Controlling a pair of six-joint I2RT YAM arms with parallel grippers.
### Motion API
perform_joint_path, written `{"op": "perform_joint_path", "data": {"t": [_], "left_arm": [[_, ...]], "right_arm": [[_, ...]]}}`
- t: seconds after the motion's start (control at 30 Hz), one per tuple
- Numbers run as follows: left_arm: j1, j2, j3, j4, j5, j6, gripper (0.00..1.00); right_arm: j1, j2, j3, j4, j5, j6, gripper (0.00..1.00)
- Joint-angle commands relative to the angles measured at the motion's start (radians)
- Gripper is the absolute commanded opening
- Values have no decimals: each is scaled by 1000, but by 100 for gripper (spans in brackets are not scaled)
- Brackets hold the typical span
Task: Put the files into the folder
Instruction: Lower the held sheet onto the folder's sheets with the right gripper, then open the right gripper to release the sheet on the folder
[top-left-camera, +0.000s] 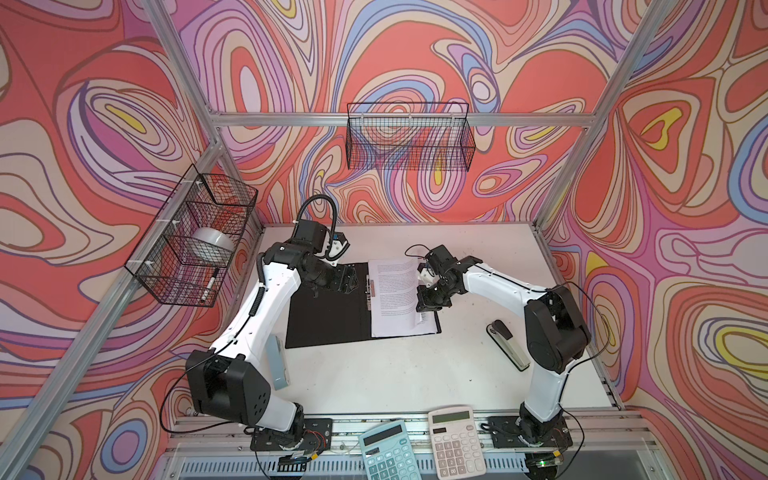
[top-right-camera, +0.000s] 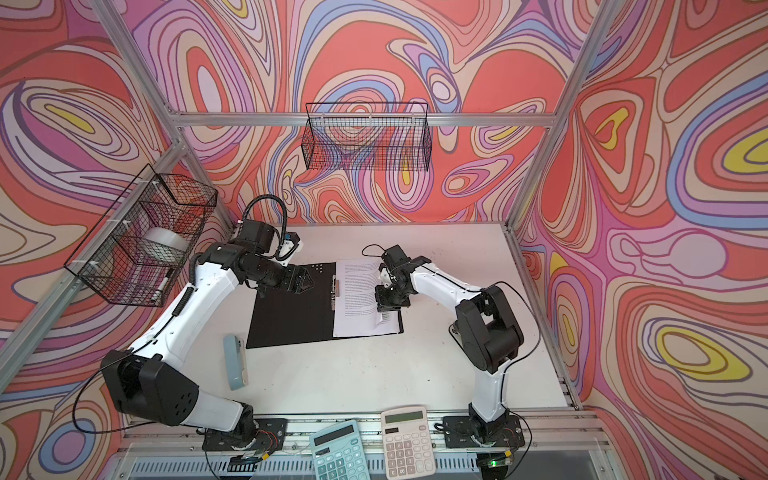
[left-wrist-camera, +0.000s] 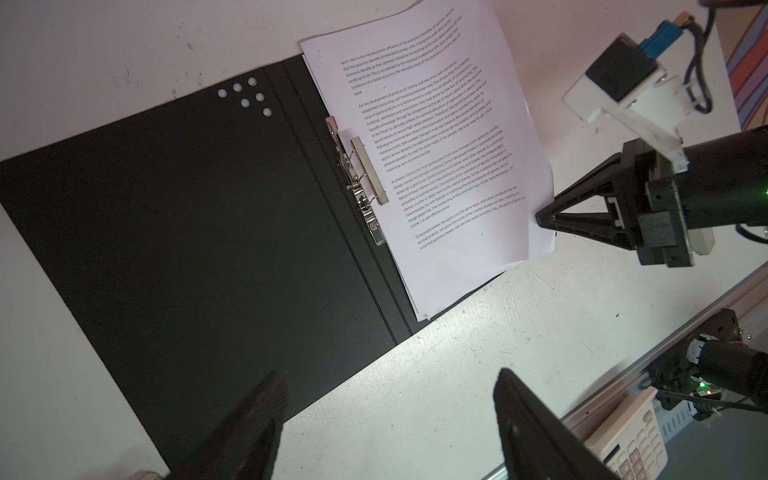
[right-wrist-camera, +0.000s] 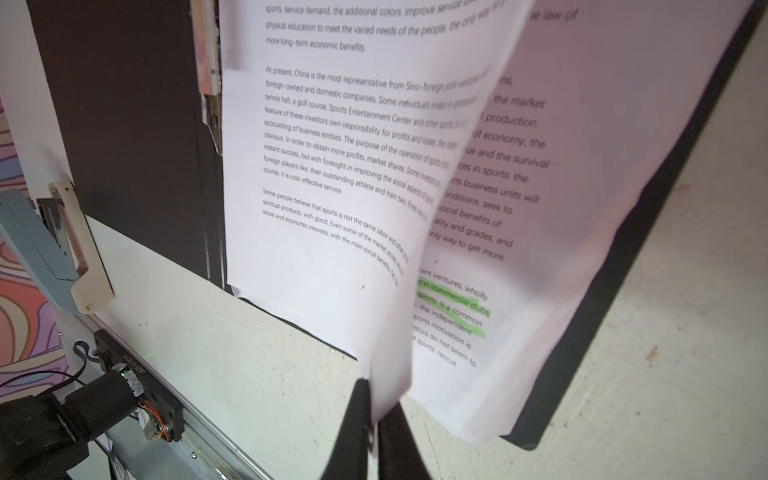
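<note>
Right gripper pinches a curled sheet of the files, nearly closed; left gripper hangs wide open.

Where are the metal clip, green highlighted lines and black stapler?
metal clip (left-wrist-camera: 369, 170), left wrist view, silver bar.
green highlighted lines (right-wrist-camera: 452, 306), right wrist view, marked text.
black stapler (top-left-camera: 506, 338), in a top view, black top.

In both top views the folder lies open at the centre of the table. The files lie on its right half, just right of the clip. The left gripper is over the folder's upper left part, and the right gripper is at the files' right edge. The left stapler lies lower left of the folder, and the right stapler lies to the folder's right. The left calculator and right calculator sit side by side at bottom centre.
</note>
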Motion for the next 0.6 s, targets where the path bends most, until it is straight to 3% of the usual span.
{"op": "perform_joint_path", "data": {"t": [0.0, 0.17, 0.57], "left_arm": [[4, 4, 6, -10, 8, -4, 79], [4, 2, 4, -10, 13, -7, 79], [4, -15, -5, -5, 26, -9, 79]], "right_arm": [[-2, 8, 13, -23, 32, 4, 12], [-2, -11, 4, -49, 114, 5, 25], [-2, -33, 26, -128, 222, 7, 31]]}}
